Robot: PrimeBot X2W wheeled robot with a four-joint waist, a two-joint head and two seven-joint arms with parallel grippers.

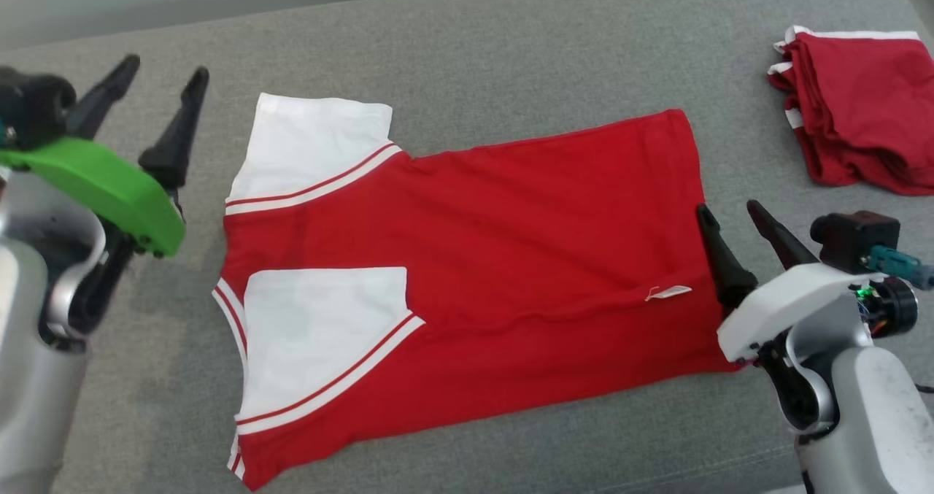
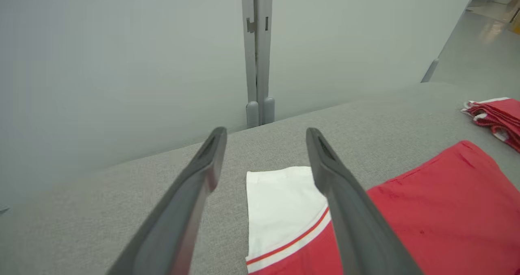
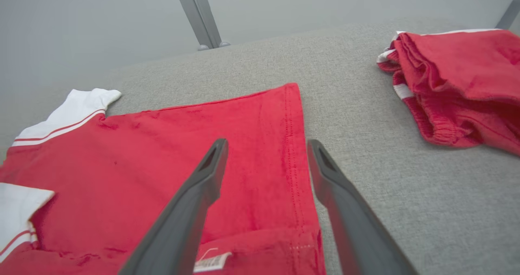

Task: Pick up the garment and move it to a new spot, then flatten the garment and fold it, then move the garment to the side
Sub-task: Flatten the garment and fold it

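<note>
Red garment [image 1: 511,260] with white, red-striped sleeves [image 1: 321,140] on grey surface [image 1: 511,56]

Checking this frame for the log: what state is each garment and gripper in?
shirt: flat, near side folded in, not held
care label: exposed near the hem
folded red garment: lying apart, far right
left gripper: open, holding nothing
right gripper: open, at the hem, holding nothing

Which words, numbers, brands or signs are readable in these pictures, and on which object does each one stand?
No text can be read in any view.
Small white label sewn on the red and white shirt: it carries dark print like fine lines, too small and blurred to read.
Folded red garment lying apart from the shirt: no print or logo visible.
</note>
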